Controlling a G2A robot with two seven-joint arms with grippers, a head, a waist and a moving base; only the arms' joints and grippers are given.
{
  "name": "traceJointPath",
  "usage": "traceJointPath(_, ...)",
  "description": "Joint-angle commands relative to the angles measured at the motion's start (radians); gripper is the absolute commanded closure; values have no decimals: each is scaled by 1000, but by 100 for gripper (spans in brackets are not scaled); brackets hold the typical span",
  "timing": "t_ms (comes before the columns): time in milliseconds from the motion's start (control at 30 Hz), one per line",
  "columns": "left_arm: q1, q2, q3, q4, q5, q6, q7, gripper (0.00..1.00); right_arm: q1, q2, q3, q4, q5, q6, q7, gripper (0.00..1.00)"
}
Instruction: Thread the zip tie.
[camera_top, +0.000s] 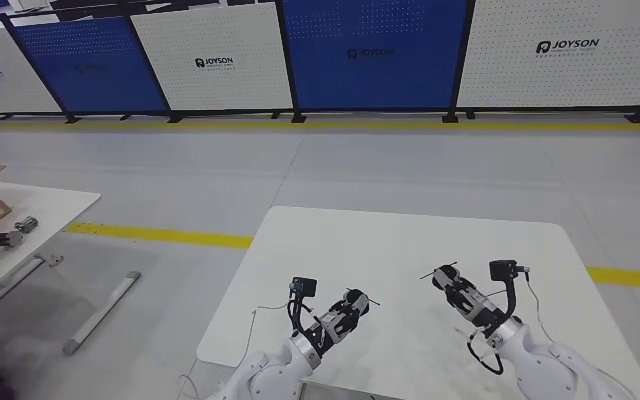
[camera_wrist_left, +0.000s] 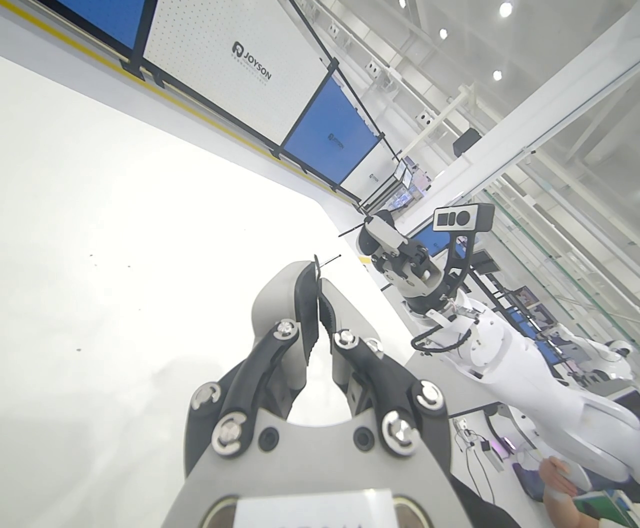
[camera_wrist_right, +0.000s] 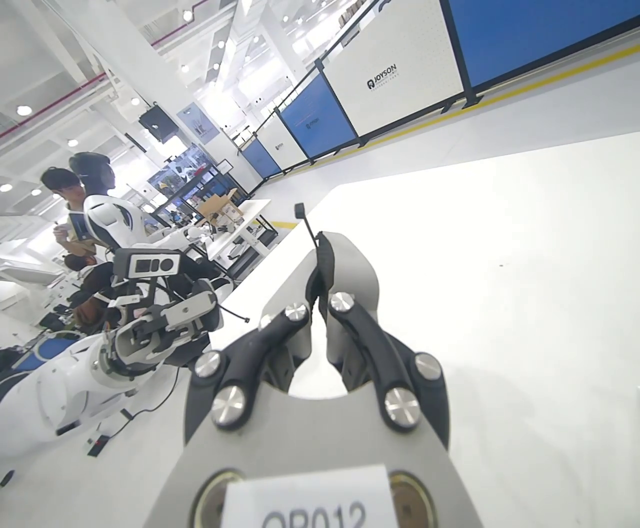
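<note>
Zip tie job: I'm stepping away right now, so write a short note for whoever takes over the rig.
Left claw: shut on a thin black strip, with its tip sticking out past the claw.
Right claw: shut on a zip tie, with its square head poking out.
Position: both are held above the white table, apart and not touching.
Done: both pieces are gripped.
To do: bring the claws together and feed the tip through the head. Nothing is threaded yet.
</note>
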Motion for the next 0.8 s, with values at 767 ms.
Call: traceJointPath(767, 0, 0, 0, 0, 0, 0, 0, 100, -125, -56, -13, -31, -85, -51, -263, 100)
